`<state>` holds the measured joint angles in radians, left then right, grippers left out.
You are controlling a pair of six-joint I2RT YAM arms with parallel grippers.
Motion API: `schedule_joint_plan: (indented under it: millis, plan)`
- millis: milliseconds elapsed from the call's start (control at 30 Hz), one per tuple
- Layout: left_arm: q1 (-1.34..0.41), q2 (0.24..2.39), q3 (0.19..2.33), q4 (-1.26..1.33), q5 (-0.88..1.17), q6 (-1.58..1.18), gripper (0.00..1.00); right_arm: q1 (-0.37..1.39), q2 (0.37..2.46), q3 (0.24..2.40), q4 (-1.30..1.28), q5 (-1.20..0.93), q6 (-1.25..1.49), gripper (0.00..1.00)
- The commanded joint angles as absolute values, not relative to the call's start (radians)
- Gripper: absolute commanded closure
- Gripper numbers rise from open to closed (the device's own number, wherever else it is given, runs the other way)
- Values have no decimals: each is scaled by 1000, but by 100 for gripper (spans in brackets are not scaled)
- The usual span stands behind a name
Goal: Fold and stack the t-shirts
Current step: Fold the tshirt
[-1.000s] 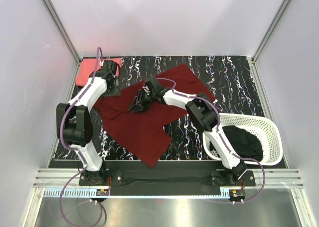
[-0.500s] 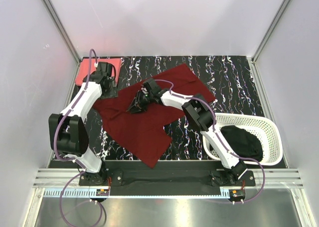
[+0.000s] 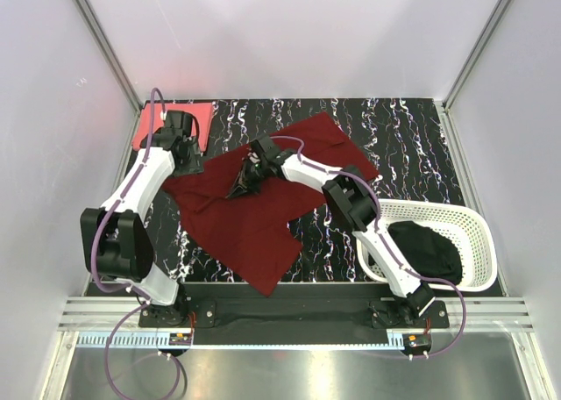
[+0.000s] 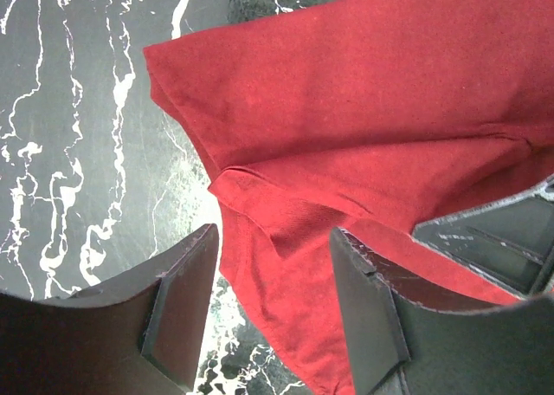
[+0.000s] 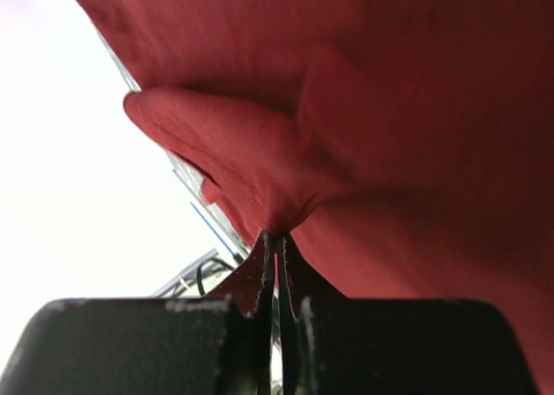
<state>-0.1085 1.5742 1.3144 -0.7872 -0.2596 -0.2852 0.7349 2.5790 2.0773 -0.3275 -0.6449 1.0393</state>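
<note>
progress: coral shirt (image 3: pixel 147 130) looked folded, far left of basket (image 3: pixel 478 233); black shirt (image 3: pixel 425 246) sat inside it, unfolded; maroon shirt (image 3: pixel 263 216) lay spread just left of it. right gripper (image 5: pixel 275 239) pinched its middle; left gripper (image 4: pixel 273 300) gaped over its edge.

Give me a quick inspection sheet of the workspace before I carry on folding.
Surface: black, white-veined table.
Job's things: maroon t-shirt spread unfolded mid-table; coral t-shirt folded at the far left corner; black t-shirt bunched in the basket.
Clutter: the white lattice basket at near right; nothing else seen.
Grippers: left pincer open over the maroon t-shirt's left edge; right pincer shut on a pinch of it.
Cables: purple cables loop along both arms.
Surroundings: plain white walls; metal rail at the near edge.
</note>
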Motion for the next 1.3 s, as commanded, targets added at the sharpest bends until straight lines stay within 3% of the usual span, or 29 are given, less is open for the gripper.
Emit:
schedule_joint_plan:
  millis: [0, 667, 967, 1033, 1133, 1267]
  plan:
    - [-104, 1520, 1305, -793, -227, -291, 41, 727, 2448, 2105, -452, -653, 970, 100]
    - [-104, 1454, 1201, -844, -117, -311, 41, 607, 2333, 1947, -679, -762, 730, 100]
    - [-106, 1263, 954, -760, 89, -448, 47, 592, 2348, 1936, -646, -779, 745, 100]
    - [-104, 1201, 898, -723, 129, -486, 44, 592, 2356, 1950, -640, -784, 750, 100]
    - [-104, 1190, 824, -666, 205, -567, 30, 592, 2359, 1953, -627, -787, 755, 100]
    - [-101, 1195, 759, -597, 210, -658, 31, 591, 2361, 1959, -624, -793, 758, 100]
